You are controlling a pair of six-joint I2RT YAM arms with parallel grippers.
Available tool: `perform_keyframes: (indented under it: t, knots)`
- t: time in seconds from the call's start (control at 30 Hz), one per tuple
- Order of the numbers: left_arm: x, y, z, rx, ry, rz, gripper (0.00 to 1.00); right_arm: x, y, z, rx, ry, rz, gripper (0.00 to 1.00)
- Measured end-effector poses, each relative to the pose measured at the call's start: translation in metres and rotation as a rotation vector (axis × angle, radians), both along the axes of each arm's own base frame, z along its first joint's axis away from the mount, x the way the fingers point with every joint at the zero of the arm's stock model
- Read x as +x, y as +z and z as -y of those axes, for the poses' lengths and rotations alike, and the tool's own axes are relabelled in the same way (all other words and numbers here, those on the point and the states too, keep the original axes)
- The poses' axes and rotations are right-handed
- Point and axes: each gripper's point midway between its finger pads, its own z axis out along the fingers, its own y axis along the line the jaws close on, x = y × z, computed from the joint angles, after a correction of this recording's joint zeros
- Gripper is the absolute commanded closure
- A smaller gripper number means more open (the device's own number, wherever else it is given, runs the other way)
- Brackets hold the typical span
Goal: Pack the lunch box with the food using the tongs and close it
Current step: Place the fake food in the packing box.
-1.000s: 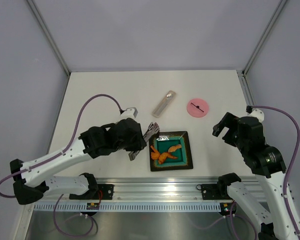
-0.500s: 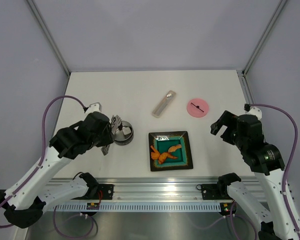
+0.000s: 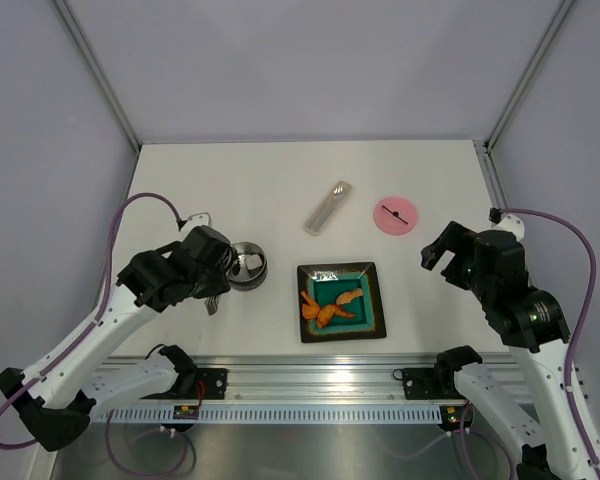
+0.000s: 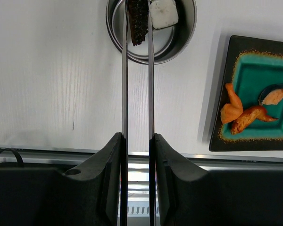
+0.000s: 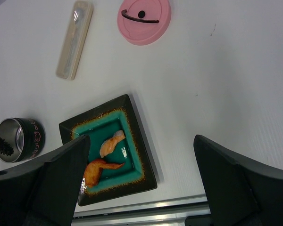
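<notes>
top, tin (image 3: 262, 272): left of the plate (image 3: 340, 335); lid (image 3: 395, 215) well apart, far right.
top, left gripper (image 3: 216, 285): just beside the tin.
left wrist, tongs (image 4: 124, 94): clamped in the left gripper (image 4: 137, 139). Long axis runs straight away from it, tips over the tin pinching the dark piece (image 4: 137, 21).
left wrist, risk: the piece hangs near the rim, so a sloppy release could drop it outside, I reckon.
right wrist, right gripper (image 5: 141, 141): jaws wide apart, empty, to the right of the plate.
</notes>
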Motion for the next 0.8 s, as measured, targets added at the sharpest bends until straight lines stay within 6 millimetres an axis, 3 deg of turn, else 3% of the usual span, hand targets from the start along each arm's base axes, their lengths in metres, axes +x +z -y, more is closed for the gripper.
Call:
perform_keyframes:
  t: [0.13, 0.3, 0.4, 0.63, 0.8]
  knots:
    - [-0.001, -0.003, 0.001, 0.001, -0.005, -0.009, 0.54, 0.0, -0.001, 0.0, 0.001, -0.001, -0.001, 0.01]
    - [0.0, -0.003, 0.003, -0.006, -0.013, -0.008, 0.51, 0.0, -0.001, 0.0, 0.002, -0.001, -0.001, 0.01]
    - [0.0, -0.003, 0.003, -0.008, -0.015, -0.008, 0.52, 0.0, -0.002, 0.0, 0.001, -0.001, -0.004, 0.01]
    - [-0.001, 0.002, 0.008, -0.026, -0.042, 0.012, 0.67, -0.001, -0.003, 0.0, 0.0, -0.001, -0.007, 0.01]
    - [-0.011, 0.015, 0.033, -0.042, -0.163, 0.044, 0.71, -0.001, -0.005, 0.0, -0.002, -0.002, -0.011, 0.01]
